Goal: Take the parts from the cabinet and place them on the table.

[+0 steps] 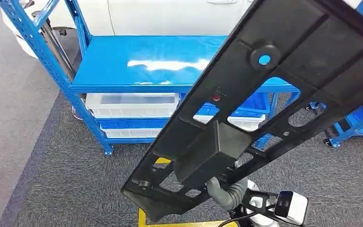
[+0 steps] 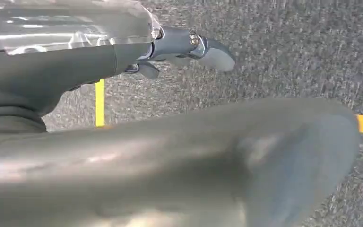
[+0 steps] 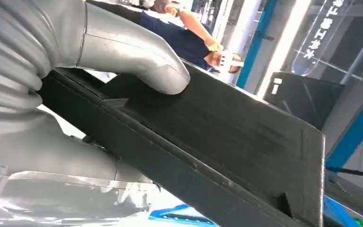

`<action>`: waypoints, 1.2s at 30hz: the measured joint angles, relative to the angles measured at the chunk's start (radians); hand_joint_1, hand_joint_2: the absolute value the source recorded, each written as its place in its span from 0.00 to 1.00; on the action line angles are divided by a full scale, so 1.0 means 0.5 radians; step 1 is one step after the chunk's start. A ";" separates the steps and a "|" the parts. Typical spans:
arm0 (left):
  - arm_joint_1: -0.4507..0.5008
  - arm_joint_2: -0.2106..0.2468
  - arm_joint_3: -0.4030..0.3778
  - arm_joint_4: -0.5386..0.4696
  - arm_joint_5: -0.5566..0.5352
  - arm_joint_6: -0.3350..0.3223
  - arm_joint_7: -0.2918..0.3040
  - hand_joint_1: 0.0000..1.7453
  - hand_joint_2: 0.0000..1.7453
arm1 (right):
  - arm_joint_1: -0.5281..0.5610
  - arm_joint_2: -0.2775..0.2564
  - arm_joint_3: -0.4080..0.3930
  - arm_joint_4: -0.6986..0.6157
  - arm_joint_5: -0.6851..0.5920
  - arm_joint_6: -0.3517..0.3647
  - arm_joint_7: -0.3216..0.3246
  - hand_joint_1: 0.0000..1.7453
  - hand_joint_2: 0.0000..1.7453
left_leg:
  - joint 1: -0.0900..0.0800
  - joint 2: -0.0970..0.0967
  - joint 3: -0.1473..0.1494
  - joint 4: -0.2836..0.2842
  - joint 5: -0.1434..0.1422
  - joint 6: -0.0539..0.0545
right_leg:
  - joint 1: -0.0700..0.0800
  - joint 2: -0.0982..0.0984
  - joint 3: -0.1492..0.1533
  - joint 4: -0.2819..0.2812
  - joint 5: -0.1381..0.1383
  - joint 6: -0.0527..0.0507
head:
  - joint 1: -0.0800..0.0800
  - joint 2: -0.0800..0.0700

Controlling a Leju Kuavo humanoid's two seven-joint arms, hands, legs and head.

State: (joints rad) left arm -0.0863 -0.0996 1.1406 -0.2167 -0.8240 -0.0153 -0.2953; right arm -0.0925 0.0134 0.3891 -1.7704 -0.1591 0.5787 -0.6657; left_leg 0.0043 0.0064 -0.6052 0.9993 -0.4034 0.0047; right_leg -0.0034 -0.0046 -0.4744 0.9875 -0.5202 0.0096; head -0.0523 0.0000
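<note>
Head view: long black part (image 1: 264, 104) held up close to the camera, slanting from lower left to upper right and crossing most of the picture. Flat, ribbed, pierced with cut-outs, a round hole near its upper half and a boxy block on its lower half. Right robot hand (image 1: 224, 189) under that block, grey ribbed cover and a finger showing at the part's lower edge. Behind the part, blue rack (image 1: 52, 66) with a bare glossy blue shelf (image 1: 146, 61) on top and white bins (image 1: 132, 105) on the level beneath, blue bins (image 1: 255, 101) glimpsed through the cut-outs. Grey carpet (image 1: 66, 179) below, yellow tape (image 1: 142, 218) on it near the part's lower end. A second blue frame (image 1: 354, 125) on castors at the right.

Left wrist view: left robot hand (image 2: 179, 47) hanging over the grey carpet (image 2: 288, 42), dark fingers (image 2: 215, 54) stretched out, nothing between them. Thick grey thumb (image 2: 217, 161) blurred across the foreground. Yellow tape (image 2: 99, 101) on the carpet behind.

Right wrist view: right robot hand (image 3: 75, 80) clamped on the black part (image 3: 227, 137), grey thumb (image 3: 137, 56) pressed flat on its broad face, the rest of the hand wrapped under its edge. Part tilted, running away from the hand. Beyond it, a person (image 3: 184, 38) in a dark blue top, arm raised, and blue uprights (image 3: 255, 42) further off.
</note>
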 joint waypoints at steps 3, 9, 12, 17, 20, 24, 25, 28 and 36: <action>-0.002 0.001 0.000 0.000 -0.008 0.002 0.016 0.00 0.00 | 0.001 0.000 0.000 0.000 0.006 -0.026 0.000 1.00 1.00 | 0.003 0.002 -0.006 -0.008 0.031 -0.042 | -0.003 0.003 -0.023 -0.017 0.033 -0.046 | 0.000 -0.001; 0.003 0.008 0.000 0.000 -0.027 -0.007 0.021 0.00 0.00 | -0.014 0.001 0.000 -0.005 0.006 -0.041 0.004 1.00 1.00 | 0.018 -0.004 -0.240 0.640 -0.344 -0.073 | 0.007 -0.012 -0.097 -0.010 0.091 -0.084 | 0.000 0.000; 0.000 0.012 0.001 0.000 -0.026 -0.007 0.025 0.00 0.00 | -0.058 0.001 0.002 -0.004 -0.027 -0.079 0.023 1.00 1.00 | 0.018 -0.003 -0.008 0.278 -0.143 -0.064 | 0.005 -0.012 -0.114 0.017 0.090 -0.075 | 0.000 -0.001; -0.010 0.014 0.001 0.000 -0.024 -0.005 0.023 0.00 0.00 | -0.159 -0.004 0.008 0.001 -0.114 -0.106 0.017 1.00 1.00 | 0.001 -0.005 0.118 0.017 -0.124 -0.014 | 0.014 -0.012 -0.141 0.035 0.102 -0.027 | 0.000 0.000; -0.013 0.010 0.002 0.000 -0.017 -0.001 0.015 0.00 0.00 | -0.166 -0.012 0.019 0.001 -0.137 -0.108 0.007 1.00 1.00 | 0.023 0.000 0.117 -0.009 -0.098 0.029 | 0.012 -0.001 -0.181 0.121 0.030 0.010 | 0.000 0.000; -0.008 0.010 0.006 0.000 -0.004 0.007 0.009 0.00 0.00 | -0.150 -0.032 0.023 0.001 -0.146 -0.099 0.002 1.00 1.00 | 0.018 0.031 0.098 -0.006 -0.093 0.039 | -0.008 0.001 -0.458 0.673 -0.183 0.035 | 0.000 0.000; -0.007 0.010 0.011 0.000 -0.003 0.012 0.009 0.00 0.00 | -0.150 -0.035 0.023 0.001 -0.138 -0.099 0.001 1.00 1.00 | 0.018 0.044 0.099 -0.004 -0.093 0.039 | -0.011 0.001 -0.454 0.655 -0.141 0.037 | 0.000 0.000; -0.009 0.005 0.016 0.000 -0.003 0.023 0.014 0.00 0.00 | -0.158 -0.036 0.023 -0.007 -0.124 -0.102 0.001 1.00 1.00 | 0.017 0.081 0.111 -0.001 -0.101 0.028 | -0.015 -0.053 -0.230 0.178 0.124 0.020 | 0.000 0.000; -0.013 0.007 0.034 0.000 -0.008 0.059 0.080 0.00 0.00 | -0.211 -0.034 0.026 -0.065 -0.095 -0.157 0.000 1.00 1.00 | 0.010 0.056 0.048 0.159 -0.238 -0.050 | 0.004 -0.038 -0.213 0.027 0.165 -0.078 | 0.000 0.000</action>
State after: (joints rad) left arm -0.0930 -0.0961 1.1578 -0.2167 -0.8282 0.0141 -0.2552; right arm -0.1978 -0.0038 0.4021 -1.8029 -0.2064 0.5001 -0.6657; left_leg 0.0091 0.0342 -0.5810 1.0786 -0.5225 -0.0202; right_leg -0.0015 -0.0234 -0.5809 1.0012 -0.4376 -0.0292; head -0.0523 0.0000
